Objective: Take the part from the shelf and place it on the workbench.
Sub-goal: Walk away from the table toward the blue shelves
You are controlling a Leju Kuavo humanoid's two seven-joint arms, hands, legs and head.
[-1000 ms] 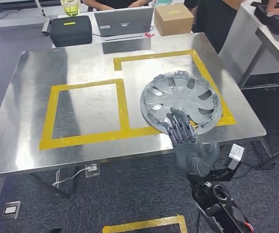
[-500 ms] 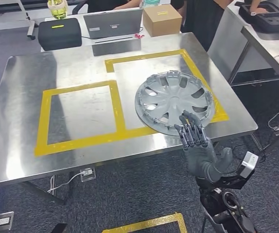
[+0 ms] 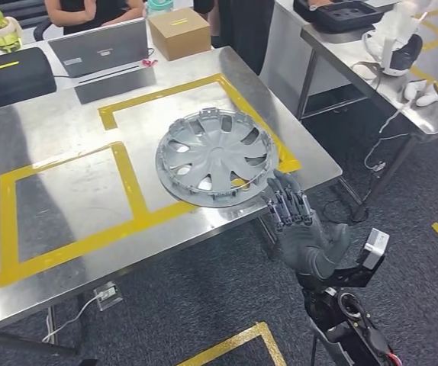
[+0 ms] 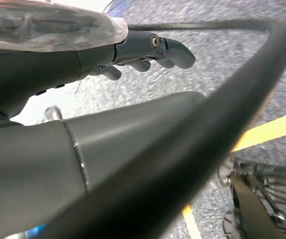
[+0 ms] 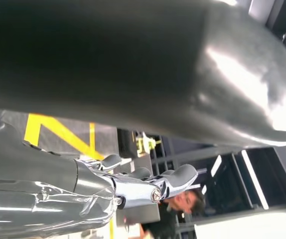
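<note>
**Desk reporter:** Where does the part lie?

**Photographer:** The grey hubcap (image 3: 217, 157) lies flat on the steel desk (image 3: 61, 198), inside the right-hand yellow tape square (image 3: 228, 84), its near rim lapping over the tape line. The right robot hand (image 3: 297, 225) hovers just beside that rim, off the desk's front edge, fingers (image 3: 285, 204) stretched towards the hubcap and close together, thumb out to the side, holding nothing. From the head view I cannot tell whether the fingertips touch the rim.

**Desk reporter:** And the left robot hand?

**Photographer:** The left robot hand (image 4: 96, 99) fills its wrist view, over grey carpet crossed by yellow floor tape (image 4: 269, 130). Its fingers (image 4: 168, 50) reach out loosely with nothing in them. A thick dark curved band (image 4: 224, 124) crosses in front; what it is I cannot make out.

**Desk reporter:** What else is hard to read?

**Photographer:** The right wrist view is mostly a dark blurred surface close to the lens. At the back of the desk stand a laptop (image 3: 98, 46), a cardboard box (image 3: 179, 32) and a black case (image 3: 12, 75), cut by the left edge. People (image 3: 93, 11) behind the desk are cropped at the top. A second desk (image 3: 372, 69) at right carries a black tray (image 3: 343, 11), partly out of frame
</note>
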